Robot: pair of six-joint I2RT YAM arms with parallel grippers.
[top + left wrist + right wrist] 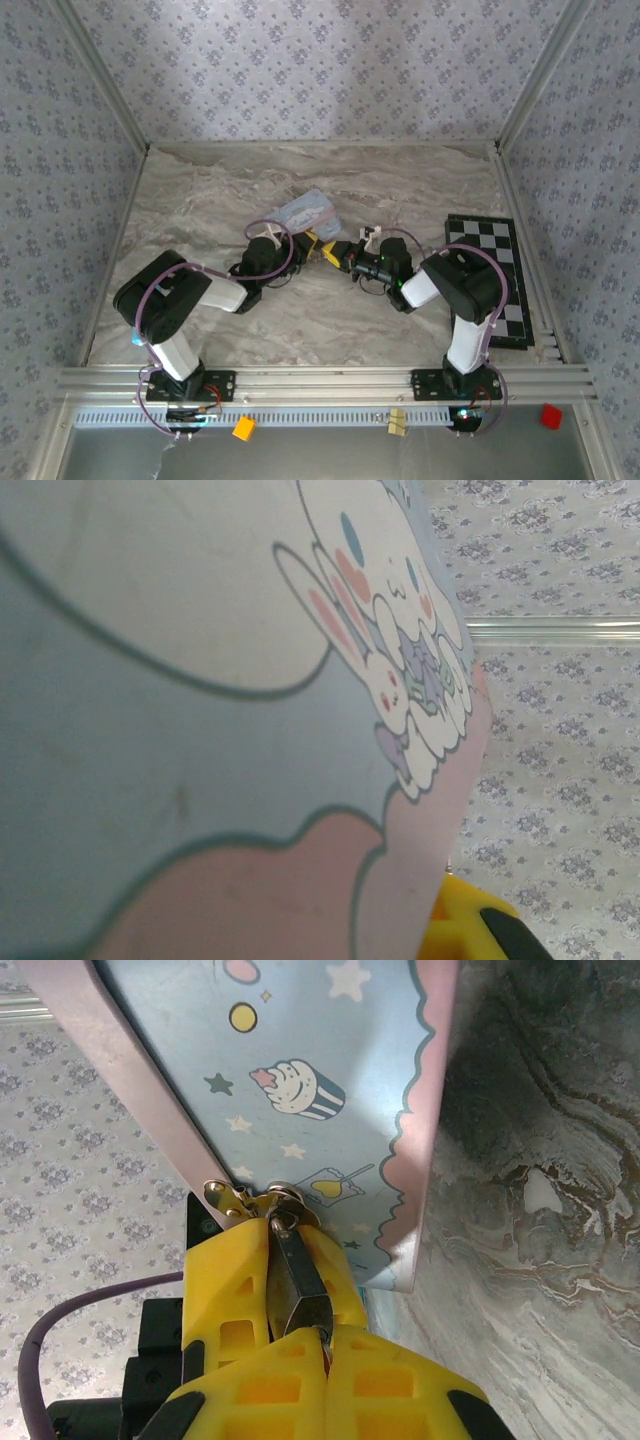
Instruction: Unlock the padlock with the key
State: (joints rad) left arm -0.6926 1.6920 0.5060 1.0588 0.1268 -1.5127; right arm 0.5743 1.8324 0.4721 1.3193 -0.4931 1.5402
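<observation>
Right wrist view: the right gripper [278,1260], yellow fingers clenched, grasps a flat silvery key [300,1295]. Its tip meets the small dark padlock [283,1200], mid-frame and mostly hidden, on the edge of the pale blue cartoon-printed tin [330,1080]. Turning the key and freeing the shackle look undone. The left gripper [305,240] appears clamped on the padlock. Grey marbled tabletop [540,1160] at right offers room.

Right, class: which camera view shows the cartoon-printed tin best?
Top external: it frames the tin nearly whole, though small. The left wrist view gives its bunny-printed face up close; the right wrist view, its starry side and metal clasp.
</observation>
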